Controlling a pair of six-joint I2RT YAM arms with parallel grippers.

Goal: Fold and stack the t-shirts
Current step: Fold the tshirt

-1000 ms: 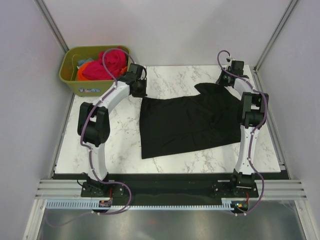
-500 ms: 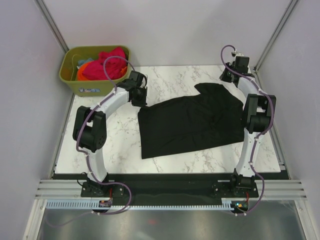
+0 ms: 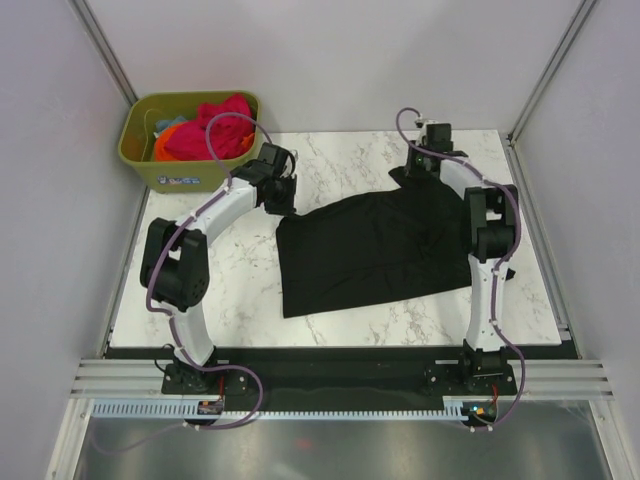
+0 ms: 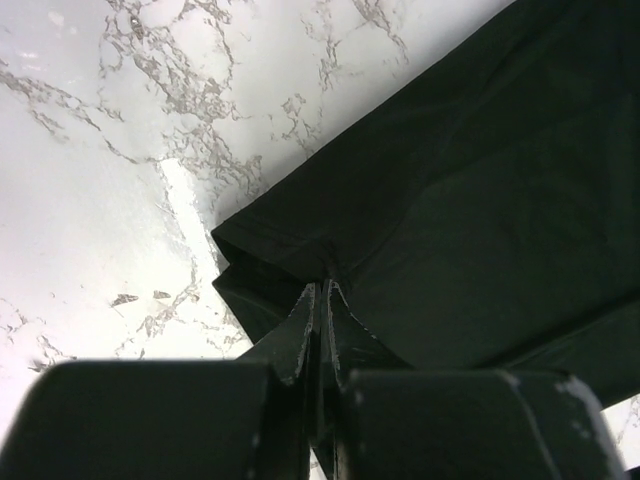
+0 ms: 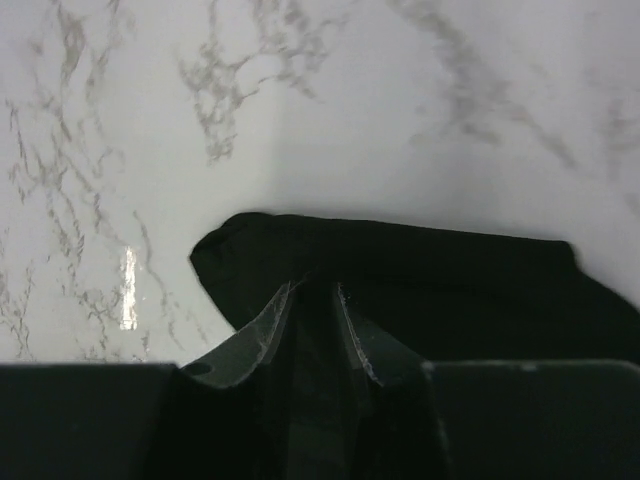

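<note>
Pinching black t-shirt [image 3: 380,250] at a far corner, left gripper [image 4: 322,287] clamped on cloth, right gripper [image 5: 315,287] part open at cloth's edge | no fold made | other t-shirts [image 3: 190,142] wait in bin [image 3: 145,167], far left.

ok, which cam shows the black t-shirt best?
Top external: the whole black t-shirt lies spread out, its outline mostly visible. Left wrist shows only one pinched corner; right wrist only a cloth edge.

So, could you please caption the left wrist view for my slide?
Left gripper pinches a corner of the black t-shirt lying on the marble table.
</note>
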